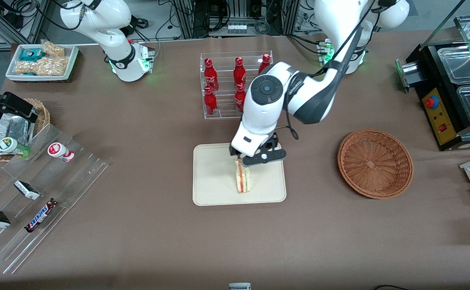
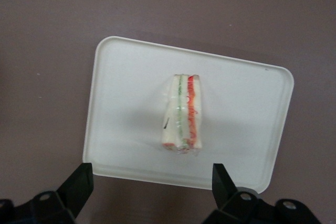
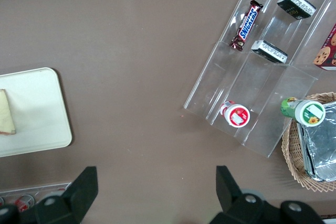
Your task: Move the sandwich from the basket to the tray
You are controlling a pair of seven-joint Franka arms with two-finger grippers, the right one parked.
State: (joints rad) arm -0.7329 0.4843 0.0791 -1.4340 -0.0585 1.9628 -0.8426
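Front cam looks down over the whole table at the tray point(image 1: 215, 189). Left wrist cam, straight above, close on the tray point(image 2: 126, 66); gripper point(image 2: 152, 190) spread. Right wrist cam catches the tray's edge point(image 3: 52, 124).

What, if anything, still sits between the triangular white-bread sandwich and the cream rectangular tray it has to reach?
Nothing visible does. The triangular white-bread sandwich already stands on the cream rectangular tray, cut edge up. The left gripper hangs open above it, fingers apart and off it. The reddish-brown wicker basket is empty.
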